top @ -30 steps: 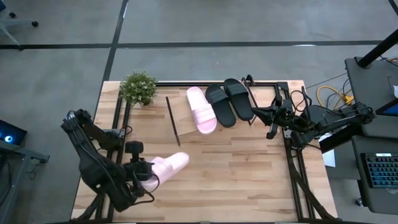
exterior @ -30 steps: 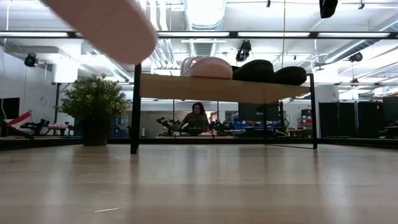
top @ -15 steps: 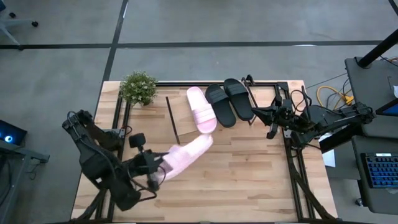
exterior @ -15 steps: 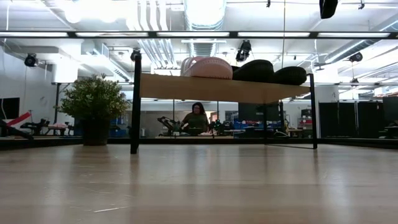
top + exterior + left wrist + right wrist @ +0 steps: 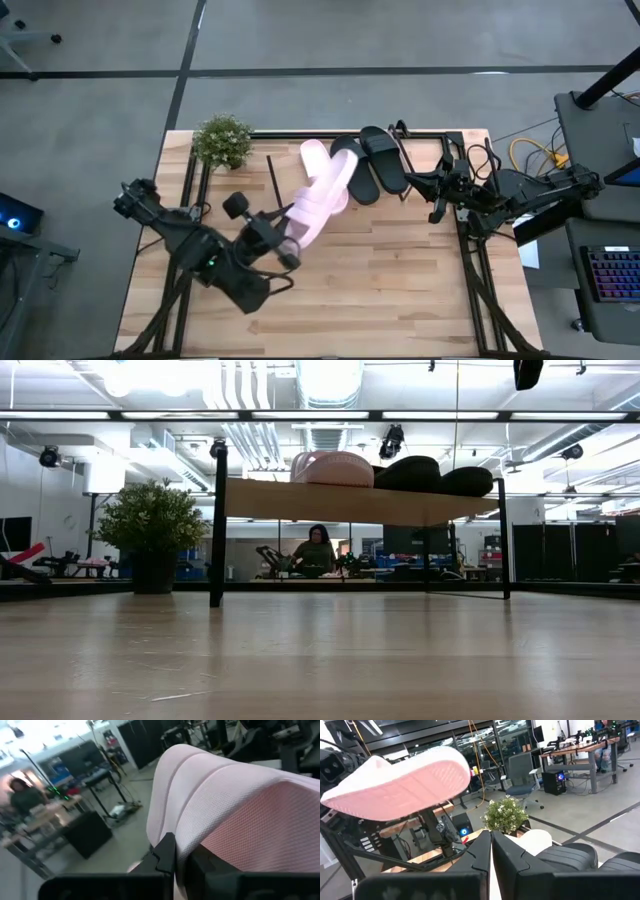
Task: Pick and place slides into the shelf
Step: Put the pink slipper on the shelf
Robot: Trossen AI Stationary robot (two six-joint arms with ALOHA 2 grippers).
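- High view: left gripper [image 5: 283, 238] clamped on the strap of a pale pink open-toe slide sandal [image 5: 318, 200], lifted clear of the light wooden tabletop [image 5: 400, 280].
- Held sandal angled away from the claw, heel end reaching over the slanted light wood shelf board on its thin black rod frame [image 5: 296, 190] and overlapping the second pale pink slide [image 5: 312, 153] already lying there.
- Just beside that, two black wide-strap slides [image 5: 368, 163] side by side on the shelf, toward the right arm.
- Left wrist view: pink textured strap [image 5: 240, 815] filling much of the frame, pinched between the dark fingers [image 5: 165, 852].
- Right gripper [image 5: 437, 196] parked off the right end of the shelf, near the table's edge, fingers pressed together as the right wrist view shows.
- Right wrist view: carried pink sandal [image 5: 400, 782] aloft, sole side facing, with the small green potted plant [image 5: 506, 815] behind.
- Low view: shelf [image 5: 350, 500] carrying one pink slide [image 5: 332, 467] and two black ones [image 5: 435, 476]; plant [image 5: 152, 530] to its side; a seated person [image 5: 316, 550] in the room beyond.
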